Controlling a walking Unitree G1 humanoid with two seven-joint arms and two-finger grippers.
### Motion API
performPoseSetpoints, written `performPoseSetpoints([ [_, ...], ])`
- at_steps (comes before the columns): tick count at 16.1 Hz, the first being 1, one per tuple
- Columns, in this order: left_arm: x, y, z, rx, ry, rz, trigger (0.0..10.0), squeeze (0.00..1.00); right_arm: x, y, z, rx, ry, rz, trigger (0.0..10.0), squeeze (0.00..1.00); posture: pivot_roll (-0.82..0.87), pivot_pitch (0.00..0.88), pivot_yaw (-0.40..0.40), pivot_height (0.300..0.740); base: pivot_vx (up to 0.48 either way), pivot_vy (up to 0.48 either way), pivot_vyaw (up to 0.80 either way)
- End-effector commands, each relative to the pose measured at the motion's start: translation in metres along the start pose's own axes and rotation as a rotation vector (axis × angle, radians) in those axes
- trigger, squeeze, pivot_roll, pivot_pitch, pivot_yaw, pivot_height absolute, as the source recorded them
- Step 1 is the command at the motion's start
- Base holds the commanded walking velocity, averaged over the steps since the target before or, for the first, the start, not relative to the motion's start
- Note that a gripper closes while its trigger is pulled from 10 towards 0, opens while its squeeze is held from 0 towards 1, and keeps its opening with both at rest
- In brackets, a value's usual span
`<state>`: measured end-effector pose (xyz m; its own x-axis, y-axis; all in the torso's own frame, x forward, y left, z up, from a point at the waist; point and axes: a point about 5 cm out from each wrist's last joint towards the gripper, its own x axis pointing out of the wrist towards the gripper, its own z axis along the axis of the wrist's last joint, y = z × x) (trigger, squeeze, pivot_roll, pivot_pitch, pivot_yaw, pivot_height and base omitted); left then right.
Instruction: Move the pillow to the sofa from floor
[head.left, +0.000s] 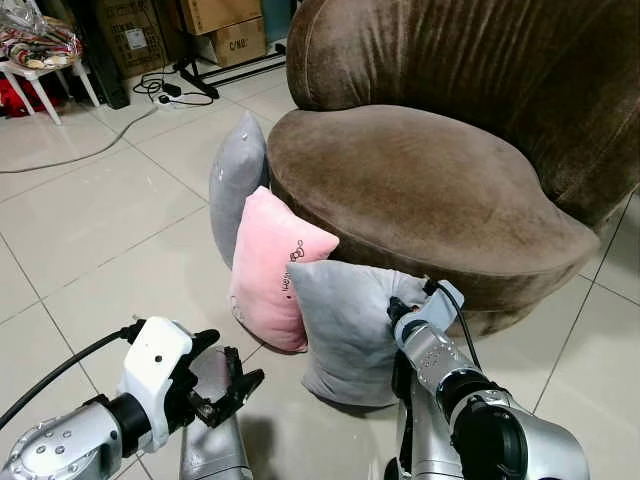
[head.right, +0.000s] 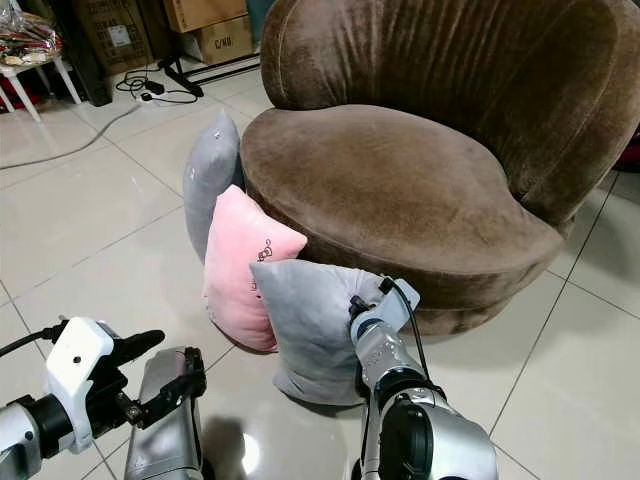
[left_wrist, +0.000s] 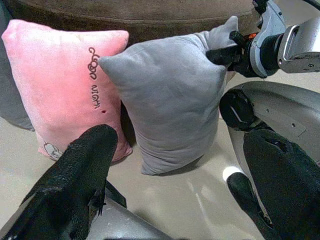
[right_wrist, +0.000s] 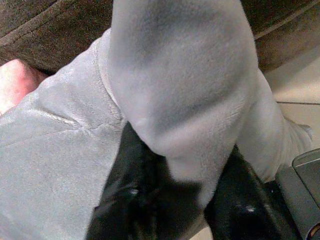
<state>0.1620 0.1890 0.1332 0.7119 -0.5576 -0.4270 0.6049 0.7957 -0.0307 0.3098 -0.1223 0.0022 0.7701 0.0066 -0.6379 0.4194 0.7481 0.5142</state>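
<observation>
— Right gripper (left_wrist: 222, 54) is clamped on the top corner of the grey pillow (head.left: 345, 330), which stands on the floor against the sofa (head.left: 420, 190) ahead of it.

— Soft, light plush; will it sag?

— Likely, and the left gripper (head.left: 225, 385), fingers apart, hovers beside it

Grey pillow (head.left: 345, 325); pink pillow (head.left: 270, 265), dark script print; brown velvet sofa (head.left: 420, 180); white tile floor (head.left: 90, 220).
</observation>
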Motion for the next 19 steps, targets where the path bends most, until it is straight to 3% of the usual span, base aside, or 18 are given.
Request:
performPoseSetpoints([
  [1,0.000,0.004,-0.001,-0.002,0.016,0.003,10.0,0.00,-0.001,-0.003,-0.008,0.010,0.033,-0.013,0.0,0.00,0.09,0.000,0.033,0.431,0.000,0.000,0.00],
  [8,0.011,0.009,0.002,0.009,-0.009,0.008,10.0,0.00,0.000,0.007,-0.004,0.032,0.023,0.035,0.0,0.00,0.08,0.000,0.029,0.431,0.000,0.000,0.00],
  [14,0.031,0.031,0.025,0.056,-0.161,0.181,10.0,0.00,-0.002,0.033,0.028,0.137,-0.077,0.230,0.0,0.00,0.03,0.000,0.013,0.431,0.000,0.000,0.00],
  [16,0.035,0.046,0.039,0.073,-0.234,0.264,10.0,0.00,-0.021,0.053,0.068,0.150,-0.235,0.401,0.0,0.00,-0.01,0.000,0.024,0.431,0.000,0.000,0.00],
  [19,0.039,0.053,0.055,0.108,-0.302,0.324,10.0,0.00,-0.065,0.081,0.118,0.129,-0.406,0.563,0.0,0.00,-0.03,0.000,0.023,0.431,0.000,0.000,0.00],
])
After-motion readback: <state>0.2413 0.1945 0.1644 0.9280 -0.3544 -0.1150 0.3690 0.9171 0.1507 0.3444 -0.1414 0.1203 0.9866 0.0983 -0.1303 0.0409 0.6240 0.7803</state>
